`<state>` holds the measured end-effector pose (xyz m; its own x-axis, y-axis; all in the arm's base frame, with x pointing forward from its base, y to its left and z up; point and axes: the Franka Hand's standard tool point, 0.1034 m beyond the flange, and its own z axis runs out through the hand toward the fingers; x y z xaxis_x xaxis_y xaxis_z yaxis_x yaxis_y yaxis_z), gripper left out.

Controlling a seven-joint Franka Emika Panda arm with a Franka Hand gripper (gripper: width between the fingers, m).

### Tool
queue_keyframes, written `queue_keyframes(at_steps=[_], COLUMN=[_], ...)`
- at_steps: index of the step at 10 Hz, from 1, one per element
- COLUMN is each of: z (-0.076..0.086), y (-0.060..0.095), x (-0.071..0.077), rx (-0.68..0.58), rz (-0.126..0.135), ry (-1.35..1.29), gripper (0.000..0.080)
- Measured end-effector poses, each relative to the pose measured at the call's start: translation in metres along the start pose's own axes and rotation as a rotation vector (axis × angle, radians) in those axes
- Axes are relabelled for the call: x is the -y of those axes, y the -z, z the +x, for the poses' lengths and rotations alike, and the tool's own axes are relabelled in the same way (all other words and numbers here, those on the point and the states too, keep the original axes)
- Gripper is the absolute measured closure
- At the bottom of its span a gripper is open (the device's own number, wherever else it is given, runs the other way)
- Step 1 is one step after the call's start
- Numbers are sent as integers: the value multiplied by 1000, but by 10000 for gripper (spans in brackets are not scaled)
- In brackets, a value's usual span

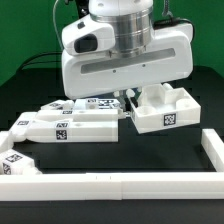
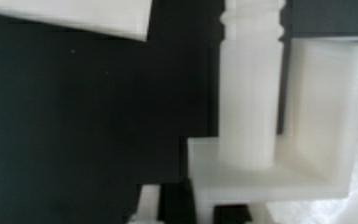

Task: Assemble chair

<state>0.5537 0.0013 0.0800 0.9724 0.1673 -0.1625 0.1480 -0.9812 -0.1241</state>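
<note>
The chair is in loose white tagged parts. A long bar (image 1: 62, 126) lies at the exterior view's left. A box-like part (image 1: 166, 108) sits at the right. My gripper (image 1: 126, 102) reaches down between them, at the box-like part's left wall. In the wrist view an upright white post (image 2: 247, 80) rises from a white block (image 2: 265, 170), with a white slab (image 2: 339, 90) beside it. My gripper (image 2: 190, 208) has its fingers (image 2: 149, 207) close together, with a thin white edge of that part between the pads. The fingers show below the big hand in the exterior view.
The plain white rail (image 1: 120, 186) edges the table along the front and the exterior view's right. A small white tagged piece (image 1: 16, 163) lies in the front left corner. More tagged parts (image 1: 60, 106) lie behind the long bar. Another white piece (image 2: 69, 20) shows in the wrist view.
</note>
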Motion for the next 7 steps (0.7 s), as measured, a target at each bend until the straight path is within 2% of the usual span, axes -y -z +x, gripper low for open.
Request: queue_keyframes(at_steps=[2, 3, 5, 6, 7], z=[1, 4, 40, 46, 45], y=[-3, -14, -35, -36, -36], x=[1, 6, 9, 17, 11], rx=[-1, 3, -4, -9, -31], rz=[-4, -7, -12, -37, -48], ry=[-8, -18, -66, -90, -73], gripper=[770, 770, 770, 770, 770])
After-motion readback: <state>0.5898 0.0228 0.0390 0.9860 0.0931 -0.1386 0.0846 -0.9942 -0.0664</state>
